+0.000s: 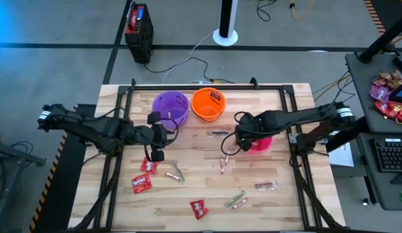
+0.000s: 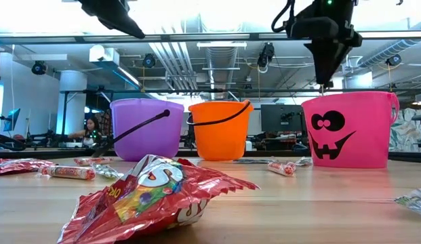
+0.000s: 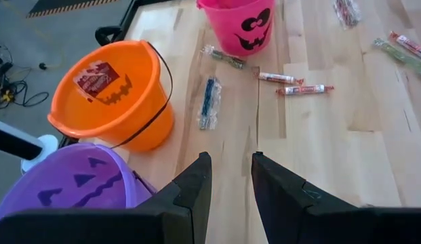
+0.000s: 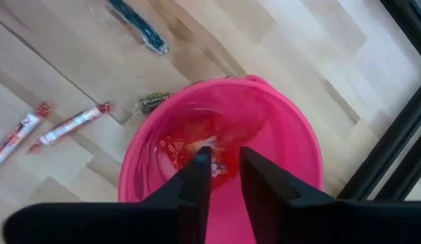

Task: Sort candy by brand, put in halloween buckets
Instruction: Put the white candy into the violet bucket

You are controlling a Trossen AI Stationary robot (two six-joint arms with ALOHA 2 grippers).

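The wooden table (image 1: pixel 278 207) holds three buckets: purple (image 1: pixel 170 107), orange (image 1: pixel 208 104), pink (image 4: pixel 291 156) with some candy. The right gripper (image 4: pixel 224 166) hovers over pink, the left gripper (image 3: pixel 230 179) beside purple, both slightly parted, empty. Red packets (image 1: pixel 141 184) and sticks (image 1: pixel 265 186) remain scattered; sorting looks barely begun.

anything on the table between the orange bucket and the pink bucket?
Yes. In the left wrist view a dark blue wrapped stick lies on the wood between the orange bucket and the pink bucket, with a greenish wrapped piece beside the pink one.
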